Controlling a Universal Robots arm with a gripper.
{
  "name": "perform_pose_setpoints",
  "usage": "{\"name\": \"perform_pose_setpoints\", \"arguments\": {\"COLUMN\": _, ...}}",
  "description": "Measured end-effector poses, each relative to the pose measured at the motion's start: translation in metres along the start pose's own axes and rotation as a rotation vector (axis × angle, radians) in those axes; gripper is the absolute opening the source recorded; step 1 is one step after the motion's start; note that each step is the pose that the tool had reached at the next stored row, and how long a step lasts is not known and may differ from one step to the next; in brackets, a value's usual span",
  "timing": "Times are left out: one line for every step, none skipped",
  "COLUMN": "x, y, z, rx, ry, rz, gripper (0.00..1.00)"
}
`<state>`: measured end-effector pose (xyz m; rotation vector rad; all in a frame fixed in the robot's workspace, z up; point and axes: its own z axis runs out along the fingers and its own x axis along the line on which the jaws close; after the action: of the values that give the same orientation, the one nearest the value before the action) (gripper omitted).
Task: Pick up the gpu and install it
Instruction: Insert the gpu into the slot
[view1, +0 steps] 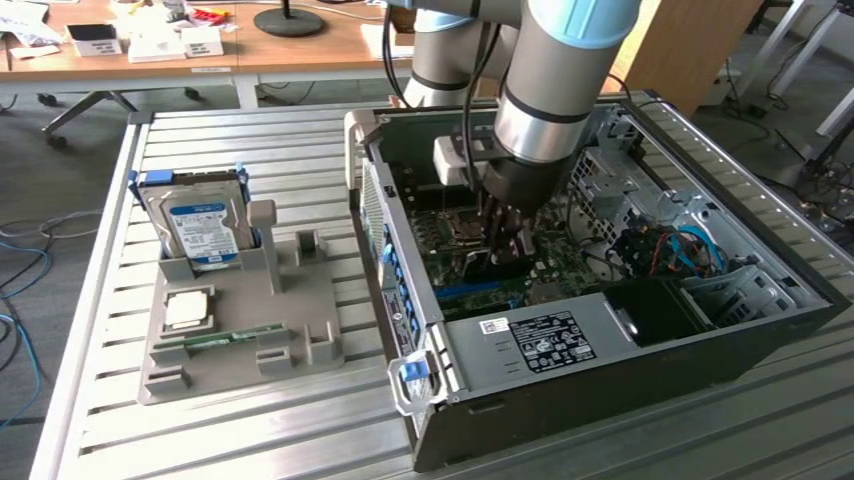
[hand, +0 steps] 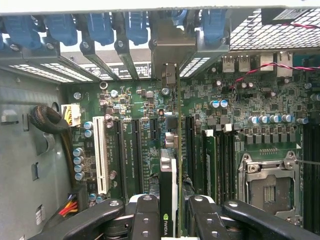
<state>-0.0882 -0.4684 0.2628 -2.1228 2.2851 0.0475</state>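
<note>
In the wrist view the gpu (hand: 169, 186) stands on edge between my fingers (hand: 146, 210), its dark face bearing a green logo. Its thin green board runs away from me to its silver bracket (hand: 170, 55) at the case's rear slot openings. My gripper (hand: 174, 212) is shut on the card, low over the motherboard (hand: 140, 105) and in line with a dark expansion slot. Whether the card's edge sits in the slot is hidden. In the exterior view my gripper (view1: 505, 245) reaches down inside the open computer case (view1: 747, 345), with the dark gpu (view1: 497, 268) beneath it.
A white slot (hand: 100, 155) and black slots (hand: 121, 155) lie beside the card, blue clips (hand: 100, 25) line the rear, and the CPU socket (hand: 270, 187) lies past the RAM slots. Outside the case, a grey holder (view1: 234, 360) carries a hard drive (view1: 200, 225) and a RAM stick (view1: 220, 340).
</note>
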Motion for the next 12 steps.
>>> {"name": "perform_pose_setpoints", "arguments": {"x": 0.0000, "y": 0.0000, "z": 0.0001, "rx": -0.0001, "ry": 0.0001, "rz": 0.000, "gripper": 0.27}}
{"name": "perform_pose_setpoints", "arguments": {"x": 0.0000, "y": 0.0000, "z": 0.0002, "rx": 0.0000, "ry": -0.0001, "rz": 0.000, "gripper": 0.27}}
{"name": "perform_pose_setpoints", "arguments": {"x": 0.0000, "y": 0.0000, "z": 0.0002, "rx": 0.0000, "ry": -0.0001, "rz": 0.000, "gripper": 0.27}}
{"name": "perform_pose_setpoints", "arguments": {"x": 0.0000, "y": 0.0000, "z": 0.0002, "rx": 0.0000, "ry": -0.0001, "rz": 0.000, "gripper": 0.27}}
{"name": "perform_pose_setpoints", "arguments": {"x": 0.0000, "y": 0.0000, "z": 0.0002, "rx": 0.0000, "ry": -0.0001, "rz": 0.000, "gripper": 0.27}}
{"name": "perform_pose_setpoints", "arguments": {"x": 0.0000, "y": 0.0000, "z": 0.0002, "rx": 0.0000, "ry": -0.0001, "rz": 0.000, "gripper": 0.27}}
{"name": "perform_pose_setpoints", "arguments": {"x": 0.0000, "y": 0.0000, "z": 0.0008, "rx": 0.0001, "ry": -0.0005, "rz": 0.000, "gripper": 0.27}}
{"name": "perform_pose_setpoints", "arguments": {"x": 0.0000, "y": 0.0000, "z": 0.0015, "rx": 0.0002, "ry": -0.0005, "rz": 0.000, "gripper": 0.27}}
{"name": "perform_pose_setpoints", "arguments": {"x": 0.0000, "y": 0.0000, "z": 0.0022, "rx": 0.0001, "ry": -0.0002, "rz": 0.000, "gripper": 0.27}}
{"name": "perform_pose_setpoints", "arguments": {"x": 0.0001, "y": 0.0000, "z": 0.0029, "rx": 0.0000, "ry": -0.0001, "rz": 0.000, "gripper": 0.27}}
{"name": "perform_pose_setpoints", "arguments": {"x": 0.0001, "y": 0.0000, "z": 0.0036, "rx": 0.0000, "ry": -0.0002, "rz": 0.000, "gripper": 0.27}}
{"name": "perform_pose_setpoints", "arguments": {"x": 0.0001, "y": 0.0000, "z": 0.0044, "rx": 0.0000, "ry": -0.0003, "rz": 0.000, "gripper": 0.27}}
